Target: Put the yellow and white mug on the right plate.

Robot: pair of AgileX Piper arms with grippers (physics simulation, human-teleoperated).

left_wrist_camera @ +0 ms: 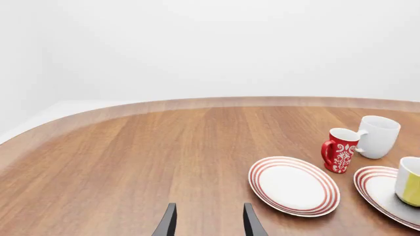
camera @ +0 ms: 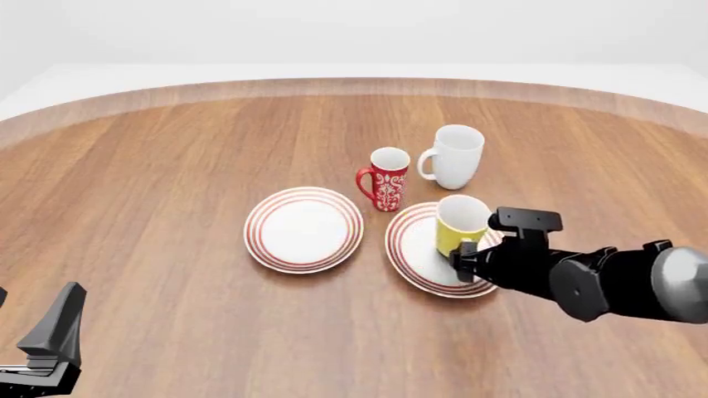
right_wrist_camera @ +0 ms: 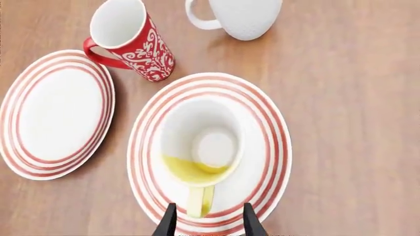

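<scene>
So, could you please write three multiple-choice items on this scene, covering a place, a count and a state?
1. Where does the yellow and white mug stand?
A. on the right plate
B. on the left plate
C. on bare table

2. How many mugs are there?
A. two
B. three
C. four

3. What is the right hand doing?
A. clamping the red patterned mug
B. open, fingers either side of the yellow handle
C. out of view

Key: 1 A, the red rings surround its base. 2 B, yellow, red patterned and white mug. 3 B, gaps show beside the handle.

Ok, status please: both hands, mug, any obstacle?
Right hand open around the handle of yellow mug. Mug upright on right plate. Left hand open, idle. No obstacle.
</scene>
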